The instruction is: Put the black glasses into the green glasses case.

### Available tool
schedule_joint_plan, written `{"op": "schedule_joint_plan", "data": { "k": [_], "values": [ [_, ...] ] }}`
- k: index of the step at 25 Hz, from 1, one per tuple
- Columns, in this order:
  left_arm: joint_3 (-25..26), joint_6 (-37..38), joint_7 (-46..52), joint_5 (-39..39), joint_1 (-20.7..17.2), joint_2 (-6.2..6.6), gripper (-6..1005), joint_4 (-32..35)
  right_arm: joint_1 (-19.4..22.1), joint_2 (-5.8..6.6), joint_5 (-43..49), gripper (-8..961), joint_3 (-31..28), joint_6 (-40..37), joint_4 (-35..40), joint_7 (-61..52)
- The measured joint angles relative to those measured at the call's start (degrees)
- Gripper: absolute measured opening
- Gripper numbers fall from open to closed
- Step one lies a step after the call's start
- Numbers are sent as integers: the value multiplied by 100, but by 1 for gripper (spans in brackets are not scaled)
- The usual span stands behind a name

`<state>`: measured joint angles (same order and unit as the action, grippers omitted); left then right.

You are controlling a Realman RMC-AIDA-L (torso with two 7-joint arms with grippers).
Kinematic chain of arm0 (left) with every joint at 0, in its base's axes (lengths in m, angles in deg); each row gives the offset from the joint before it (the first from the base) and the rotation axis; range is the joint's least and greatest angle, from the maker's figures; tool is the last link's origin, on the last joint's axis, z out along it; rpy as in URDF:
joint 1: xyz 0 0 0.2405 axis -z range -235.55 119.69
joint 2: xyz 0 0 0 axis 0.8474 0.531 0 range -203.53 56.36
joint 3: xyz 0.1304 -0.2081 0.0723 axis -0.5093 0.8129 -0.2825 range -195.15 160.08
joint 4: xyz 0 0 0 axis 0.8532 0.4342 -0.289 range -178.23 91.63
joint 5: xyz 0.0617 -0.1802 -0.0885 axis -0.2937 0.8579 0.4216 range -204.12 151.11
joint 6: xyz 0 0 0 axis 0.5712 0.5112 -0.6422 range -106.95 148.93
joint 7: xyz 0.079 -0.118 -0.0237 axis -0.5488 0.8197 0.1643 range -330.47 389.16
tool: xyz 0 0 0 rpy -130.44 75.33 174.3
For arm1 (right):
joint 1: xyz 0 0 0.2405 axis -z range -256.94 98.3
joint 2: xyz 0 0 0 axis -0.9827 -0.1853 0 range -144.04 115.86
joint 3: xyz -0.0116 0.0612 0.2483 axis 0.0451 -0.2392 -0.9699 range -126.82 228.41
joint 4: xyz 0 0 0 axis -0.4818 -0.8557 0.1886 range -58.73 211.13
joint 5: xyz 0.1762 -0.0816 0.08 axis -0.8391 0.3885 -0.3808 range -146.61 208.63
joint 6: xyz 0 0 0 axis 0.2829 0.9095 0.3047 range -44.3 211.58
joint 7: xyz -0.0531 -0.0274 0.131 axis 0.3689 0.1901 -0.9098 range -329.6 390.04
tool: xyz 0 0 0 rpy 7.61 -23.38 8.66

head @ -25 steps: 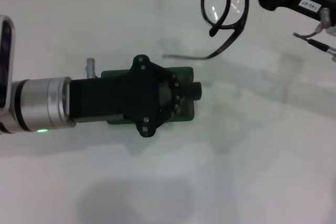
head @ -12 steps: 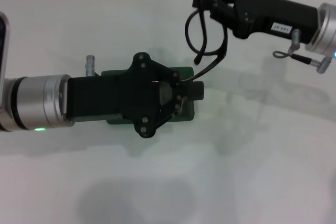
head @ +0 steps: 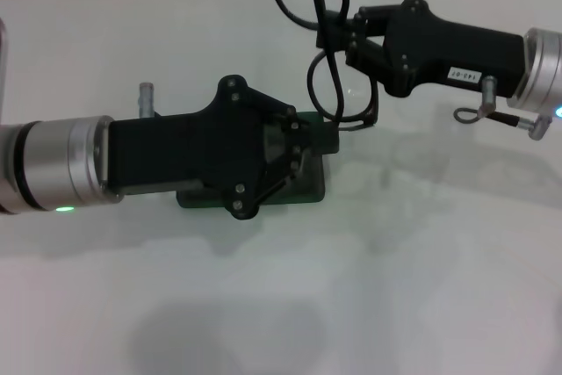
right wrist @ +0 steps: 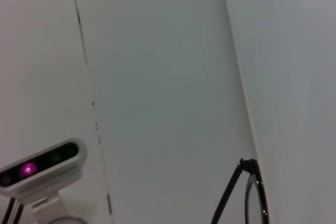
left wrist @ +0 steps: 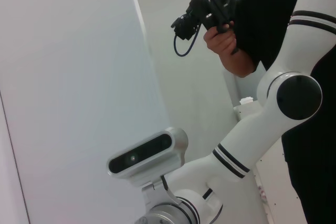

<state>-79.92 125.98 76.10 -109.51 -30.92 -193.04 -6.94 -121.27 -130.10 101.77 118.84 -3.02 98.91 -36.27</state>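
The right end effector (head: 338, 28) pinches the black glasses (head: 320, 50) by the frame and holds them in the air, just above the far right corner of the green glasses case (head: 309, 183). The case lies on the white surface (head: 421, 261), mostly hidden under the left end effector (head: 303, 142). Its fingers may or may not be pressed onto the case; I cannot tell for sure.
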Motion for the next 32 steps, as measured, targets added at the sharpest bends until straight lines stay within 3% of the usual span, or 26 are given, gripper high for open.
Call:
{"op": "schedule_joint_plan", "data": {
  "k": [11, 32],
  "values": [
    [-2, -21, 11, 4, 100, 10, -2, -15, 52, 11, 0, 96, 649, -87, 23, 170],
    [-2, -31, 50, 4, 156, -5, -2, 1, 75, 28, 17, 97, 943, -425, 24, 360]
  ]
}}
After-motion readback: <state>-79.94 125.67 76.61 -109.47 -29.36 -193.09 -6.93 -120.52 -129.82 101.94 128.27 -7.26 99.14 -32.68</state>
